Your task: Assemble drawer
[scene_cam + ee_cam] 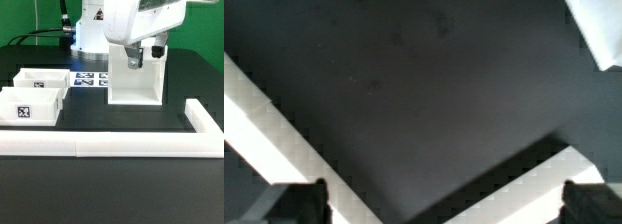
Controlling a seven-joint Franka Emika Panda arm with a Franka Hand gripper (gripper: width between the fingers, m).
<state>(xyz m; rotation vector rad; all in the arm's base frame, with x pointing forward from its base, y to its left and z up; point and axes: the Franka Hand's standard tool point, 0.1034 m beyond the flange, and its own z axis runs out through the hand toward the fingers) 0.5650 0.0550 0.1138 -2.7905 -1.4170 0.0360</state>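
Note:
The drawer casing (135,85), a tall white open-fronted box, stands upright at the middle of the black table. Two small white open-top trays with tags, the far one (45,77) and the near one (30,106), lie at the exterior view's left. My gripper (137,62) hangs in front of the casing's upper part, slightly right of its middle. In the wrist view my gripper (443,198) is open and empty, with the dark fingertips (295,205) far apart. Two white bands (526,185) converge between them over dark table. I cannot tell which part they belong to.
The long white L-shaped border wall (130,148) runs along the table's front and turns back at the exterior view's right (205,122). The marker board (92,80) lies flat between the trays and the casing. The robot's base and cables stand behind.

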